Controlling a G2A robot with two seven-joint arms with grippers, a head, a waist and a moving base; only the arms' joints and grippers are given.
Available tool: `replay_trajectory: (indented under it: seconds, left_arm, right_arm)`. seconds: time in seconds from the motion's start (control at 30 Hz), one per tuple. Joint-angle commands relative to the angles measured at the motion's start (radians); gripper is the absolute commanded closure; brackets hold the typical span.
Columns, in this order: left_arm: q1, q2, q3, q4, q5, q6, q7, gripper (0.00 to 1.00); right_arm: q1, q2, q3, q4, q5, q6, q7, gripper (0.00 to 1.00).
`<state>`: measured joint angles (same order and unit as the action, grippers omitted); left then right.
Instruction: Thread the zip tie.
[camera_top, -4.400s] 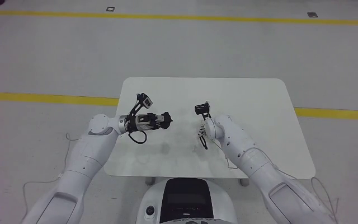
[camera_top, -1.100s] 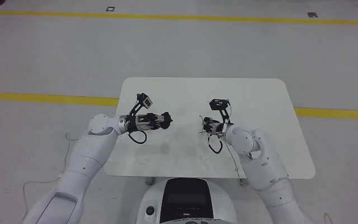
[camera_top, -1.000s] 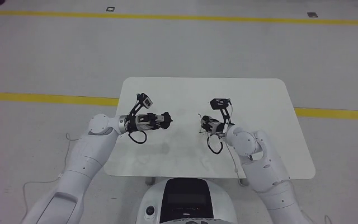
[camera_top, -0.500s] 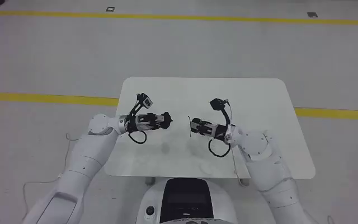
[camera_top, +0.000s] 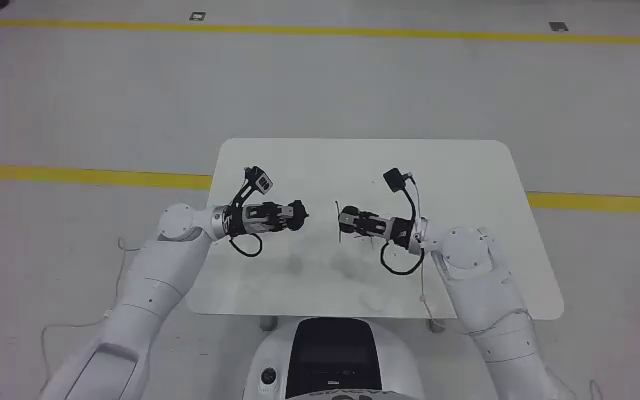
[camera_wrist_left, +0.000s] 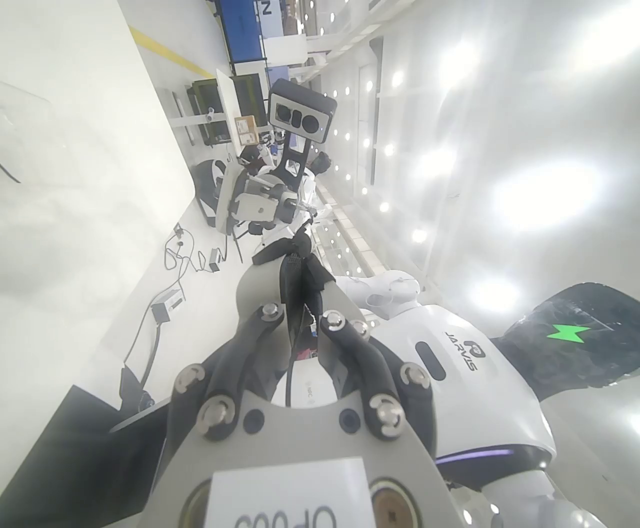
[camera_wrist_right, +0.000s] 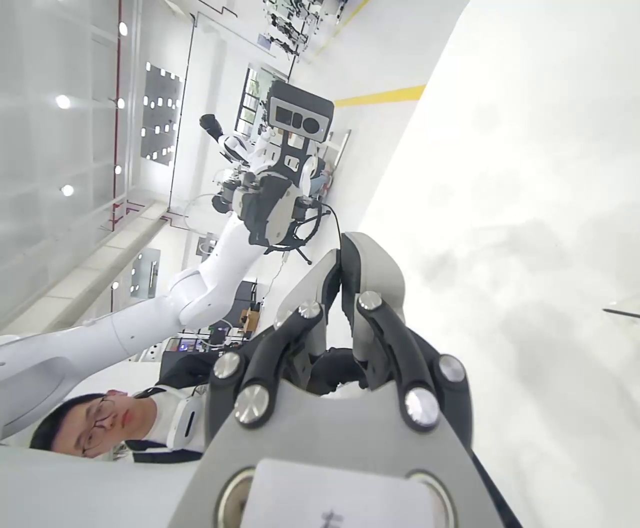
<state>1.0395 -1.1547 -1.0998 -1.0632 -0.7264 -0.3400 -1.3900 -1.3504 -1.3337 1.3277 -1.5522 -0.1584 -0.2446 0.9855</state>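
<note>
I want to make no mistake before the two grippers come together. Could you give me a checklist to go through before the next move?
1. Left gripper hold: ok, shut on a dark strip.
2. Right gripper hold: ok, shut, with a thin dark strand leaving its tips.
3. Grippers facing each other above the table: ok.
4. Gap between the grippers: ok, apart, not touching.
5. Strand lined up with an opening in the strip: cannot tell, too small to see.
</note>
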Motion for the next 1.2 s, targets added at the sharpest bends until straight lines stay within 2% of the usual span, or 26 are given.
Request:
replay_trajectory:
  seconds: [0.0, 0.1, 0.2, 0.4, 0.67, 0.7, 1.0, 1.07, 1.17]
  left_arm:
    - [0.000, 0.000, 0.000, 0.000, 0.000, 0.000, 0.000, 1.00]
    - [0.000, 0.000, 0.000, 0.000, 0.000, 0.000, 0.000, 1.00]
    - [0.000, 0.000, 0.000, 0.000, 0.000, 0.000, 0.000, 1.00]
    - [0.000, 0.000, 0.000, 0.000, 0.000, 0.000, 0.000, 1.00]
    - [0.000, 0.000, 0.000, 0.000, 0.000, 0.000, 0.000, 1.00]
    - [0.000, 0.000, 0.000, 0.000, 0.000, 0.000, 0.000, 1.00]
    - [0.000, 0.000, 0.000, 0.000, 0.000, 0.000, 0.000, 1.00]
    - [0.000, 0.000, 0.000, 0.000, 0.000, 0.000, 0.000, 1.00]
    - [0.000, 0.000, 0.000, 0.000, 0.000, 0.000, 0.000, 1.00]
  right_arm:
    - [0.000, 0.000, 0.000, 0.000, 0.000, 0.000, 0.000, 1.00]
    - [-0.012, 0.000, -0.010, -0.017, -0.011, -0.011, -0.049, 1.00]
    - [-0.034, 0.002, -0.012, -0.050, -0.018, -0.045, -0.124, 1.00]
    - [-0.098, 0.004, -0.012, -0.112, -0.111, -0.095, -0.350, 1.00]
    - [-0.174, 0.007, -0.063, -0.207, -0.355, -0.095, -0.633, 1.00]
    - [-0.178, 0.008, -0.071, -0.216, -0.382, -0.095, -0.653, 1.00]
    - [-0.178, 0.008, -0.071, -0.216, -0.382, -0.095, -0.653, 1.00]
    - [-0.188, 0.007, -0.083, -0.241, -0.361, -0.095, -0.695, 1.00]
    - [-0.211, 0.009, -0.106, -0.276, -0.454, -0.095, -0.788, 1.00]
